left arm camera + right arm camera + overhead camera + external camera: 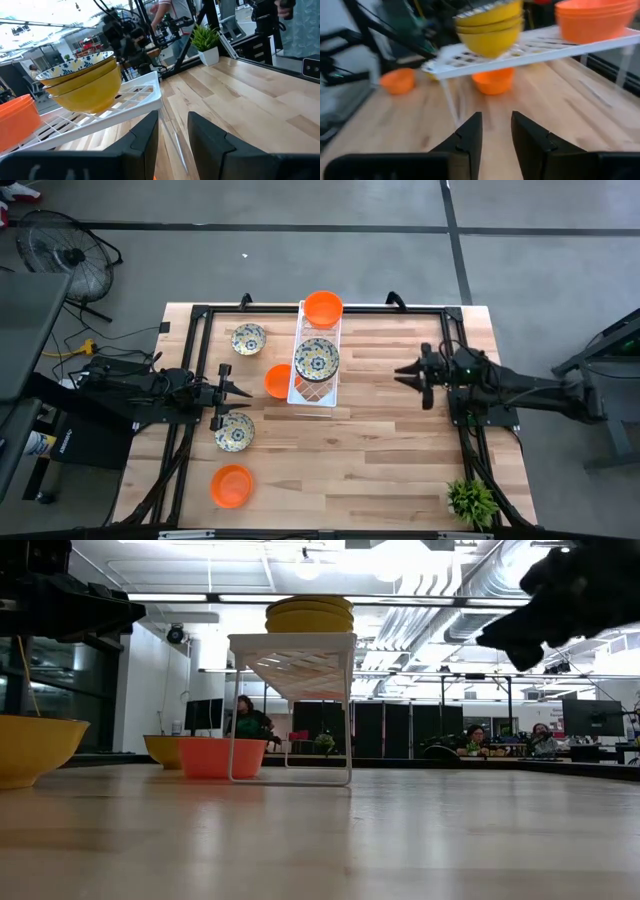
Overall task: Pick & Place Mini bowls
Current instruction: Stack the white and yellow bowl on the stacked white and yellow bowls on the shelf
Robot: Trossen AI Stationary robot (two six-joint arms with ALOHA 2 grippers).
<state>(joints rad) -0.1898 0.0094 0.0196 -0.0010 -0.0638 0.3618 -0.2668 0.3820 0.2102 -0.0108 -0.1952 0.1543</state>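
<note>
The light wooden plank tabletop [380,430] carried a long white lattice tray [318,392] standing on thin legs near the middle of its far edge. On the tray's far end sat a stack of plain bright orange mini bowls [323,308], and nearer its middle a stack of cream mini bowls with a blue-and-yellow floral pattern [316,359]. Another orange bowl [277,380] sat on the tabletop partly under the tray's left side. A floral bowl [248,338] lay towards the far left corner, a second floral bowl [234,431] near the left edge, and a lone orange bowl [231,485] towards the near left corner. A small green potted plant [472,500] stood at the near right corner. The left tool [236,392] hung between the two loose floral bowls, its fingers [145,135] slightly spread and holding nothing. The right tool [405,370] hung right of the tray, its fingers [470,135] slightly apart and empty.
</note>
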